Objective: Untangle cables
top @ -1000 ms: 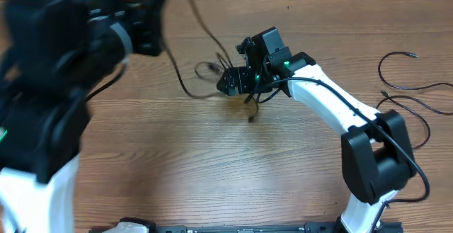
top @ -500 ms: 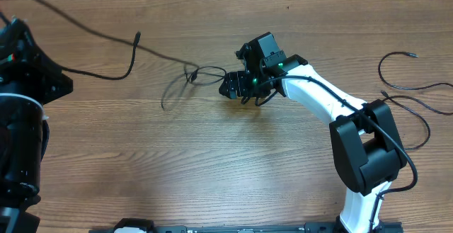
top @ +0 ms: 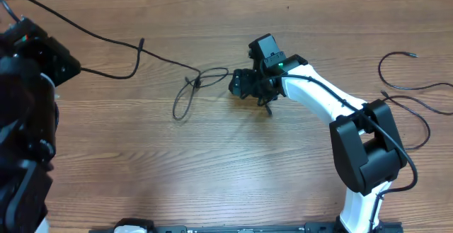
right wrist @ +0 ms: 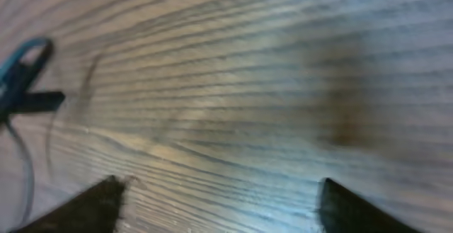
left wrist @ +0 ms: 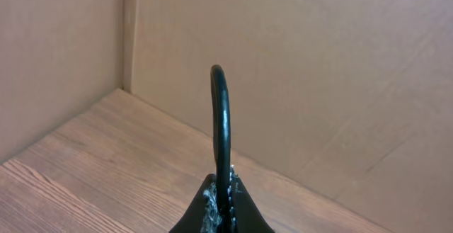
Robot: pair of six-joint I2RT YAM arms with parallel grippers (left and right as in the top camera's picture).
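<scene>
Cables cross the wooden table in the overhead view. 1 strand runs from the left arm to a loose loop just left of the right gripper, and 2 more cords lie well apart at the right edge. The left wrist camera shows the left gripper clenched on a cable, which arches upright from between its fingers, with cardboard walls behind. The right wrist view is blurred and shows that gripper's 2 fingertips spread wide over bare wood, grasping nothing.
</scene>
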